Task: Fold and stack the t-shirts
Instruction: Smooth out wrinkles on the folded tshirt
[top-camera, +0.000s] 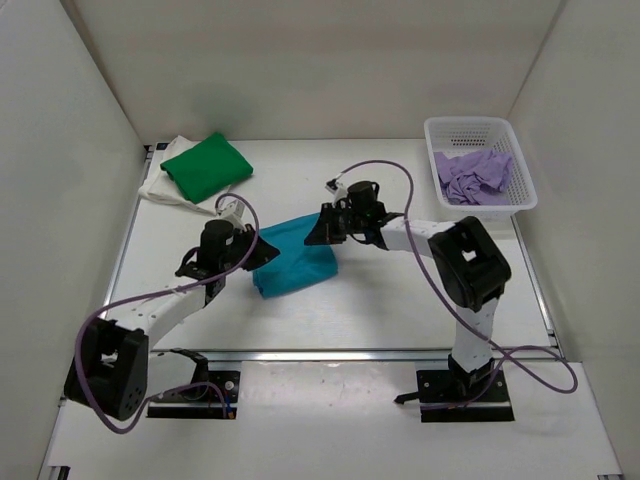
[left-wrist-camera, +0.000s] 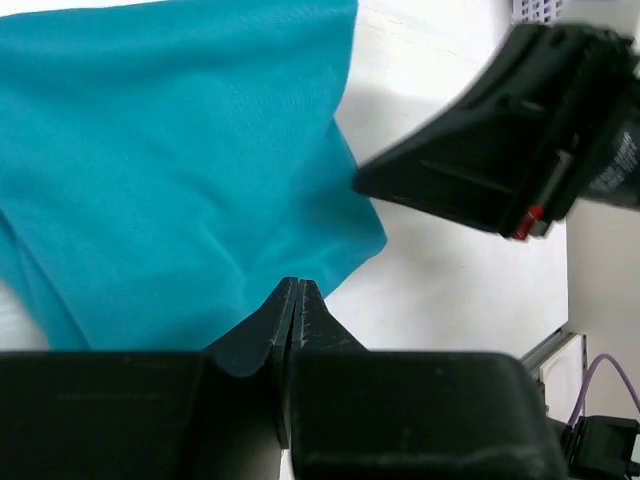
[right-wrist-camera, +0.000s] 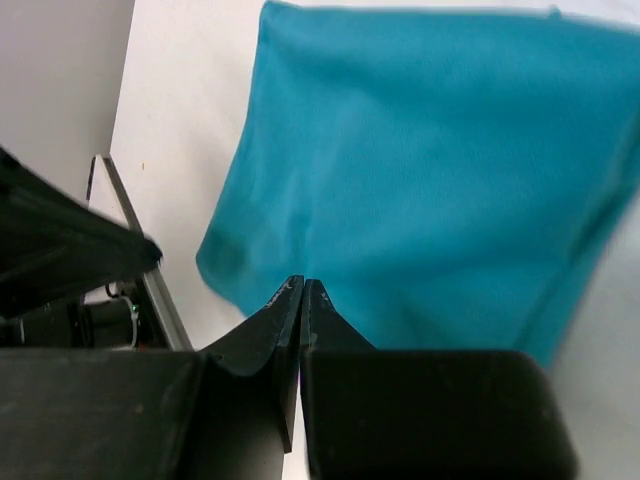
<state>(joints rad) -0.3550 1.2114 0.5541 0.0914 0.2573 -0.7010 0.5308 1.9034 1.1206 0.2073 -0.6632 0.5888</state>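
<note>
Table (top-camera: 390, 300): white and smooth, with white panels standing on three sides. A metal rail (top-camera: 350, 355) is running along the near edge. Bare surface is showing in front of the teal t-shirt (top-camera: 292, 264), to its right, and between it and the basket (top-camera: 468, 123).

Teal t-shirt: soft knit, folded into a rough rectangle with slightly rumpled edges. It is lying mid-table between the two arms.

Left gripper (left-wrist-camera: 295, 292) is hovering at the shirt's left edge. Right gripper (right-wrist-camera: 301, 290) is hovering at its far right corner. The left black fingers are pressing together with no gap showing; the right ones are nearly shut, with a slight gap. In each wrist view the tips are hovering above the cloth.

Far left corner: the green t-shirt (top-camera: 207, 166), folded flat, is resting on top of the cream-white t-shirt (top-camera: 160, 188).

Far right, close to the side wall: the basket, white plastic mesh, is holding the lilac t-shirt (top-camera: 472, 176), which is lying crumpled inside.
</note>
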